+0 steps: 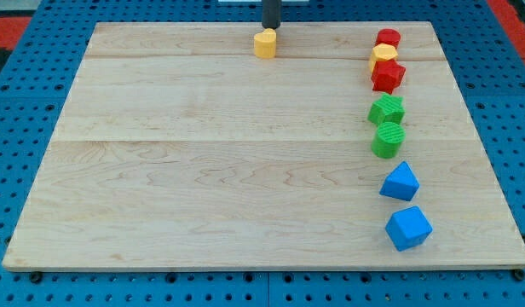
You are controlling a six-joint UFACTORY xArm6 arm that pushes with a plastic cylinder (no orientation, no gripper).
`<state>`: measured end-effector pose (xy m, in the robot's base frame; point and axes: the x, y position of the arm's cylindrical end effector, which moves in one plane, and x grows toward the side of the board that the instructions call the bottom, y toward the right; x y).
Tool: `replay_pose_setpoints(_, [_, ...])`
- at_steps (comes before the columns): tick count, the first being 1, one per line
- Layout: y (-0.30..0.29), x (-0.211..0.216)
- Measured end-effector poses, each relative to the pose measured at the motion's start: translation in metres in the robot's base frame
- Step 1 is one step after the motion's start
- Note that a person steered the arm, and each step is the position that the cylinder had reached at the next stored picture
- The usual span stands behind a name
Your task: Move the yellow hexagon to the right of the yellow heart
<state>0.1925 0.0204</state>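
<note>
Camera view, my tip touching yellow heart

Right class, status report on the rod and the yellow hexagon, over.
My tip at the top edge, just above the yellow heart block. Yellow hexagon block far right, wedged between red blocks. Path between unobstructed.

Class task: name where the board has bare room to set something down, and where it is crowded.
Free: the whole wood left of and below the yellow heart, which sits under my tip. Crowded: the right-hand column from the red cylinder down to the lowest blue block.
</note>
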Motion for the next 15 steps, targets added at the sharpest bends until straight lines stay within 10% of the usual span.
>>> replay_pose_setpoints(5, [0.247, 0.057])
replay_pose_setpoints(10, [0.13, 0.124])
replay_pose_setpoints(15, [0.068, 0.052])
